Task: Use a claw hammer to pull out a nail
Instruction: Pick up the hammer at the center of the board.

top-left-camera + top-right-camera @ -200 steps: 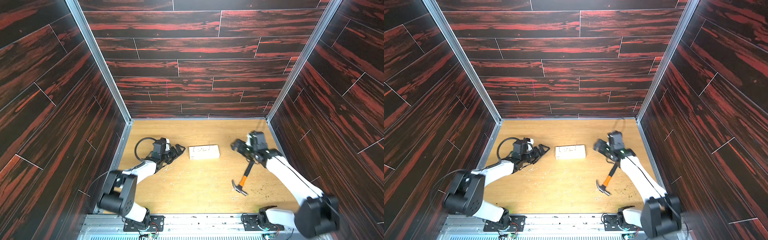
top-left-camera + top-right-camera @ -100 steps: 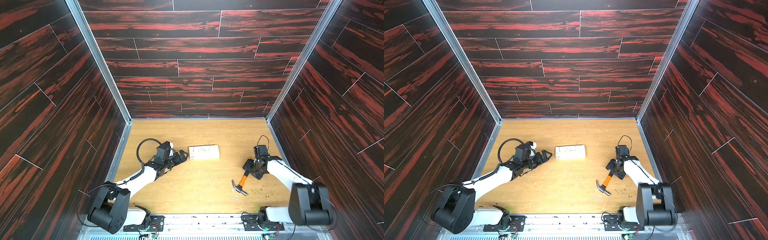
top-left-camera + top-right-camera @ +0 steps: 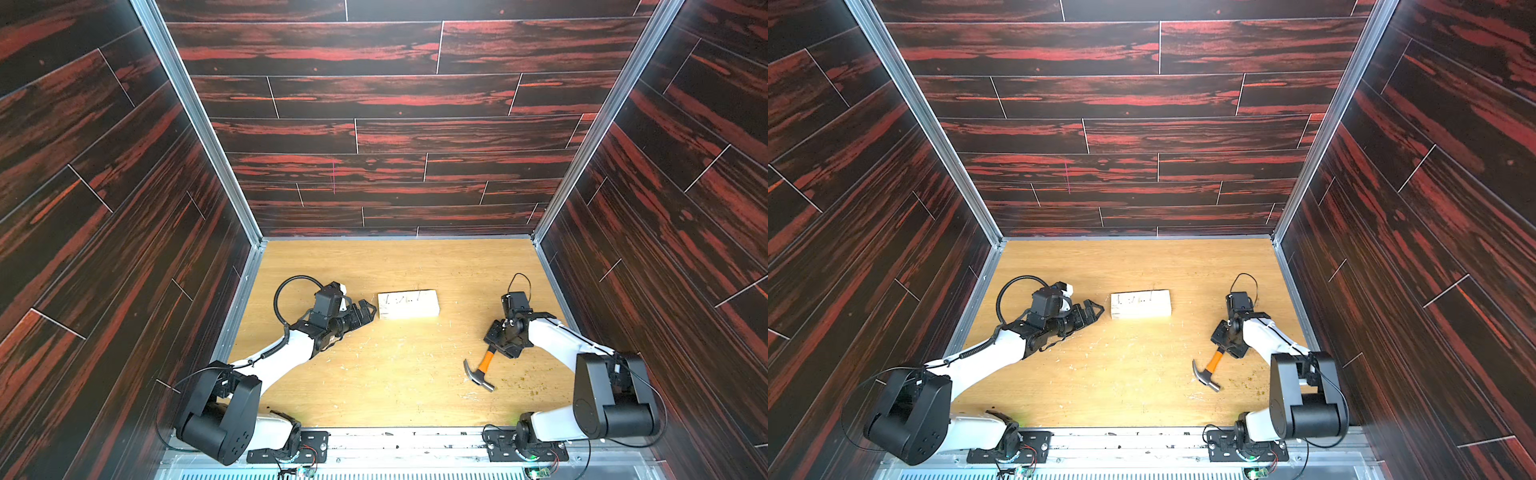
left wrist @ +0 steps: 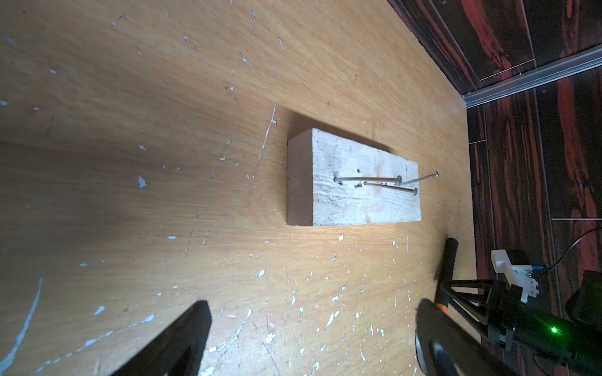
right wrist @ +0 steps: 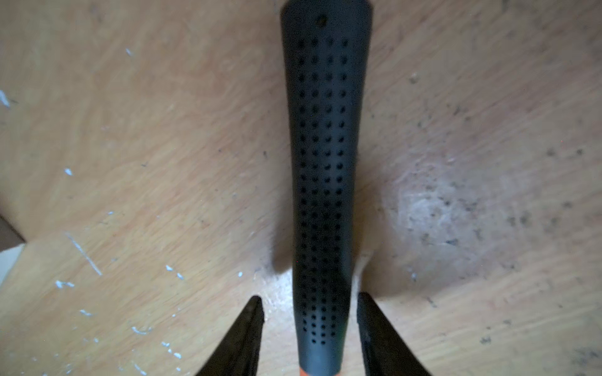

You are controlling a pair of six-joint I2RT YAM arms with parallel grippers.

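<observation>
Dropped right gripper (image 5: 309, 296) astride hammer (image 3: 482, 365) handle; jaws narrowed from wide, slim gaps both sides, no pinch yet. Kept left gripper (image 3: 368, 309) spread, just left of wood block (image 3: 408, 304). Grasp pending.

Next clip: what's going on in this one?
The right gripper is down over the claw hammer, which lies on the table. Its jaws stand either side of the black handle, not yet clamped. The left gripper hangs open near one end of the wooden block, where three long nails stick out.
</observation>
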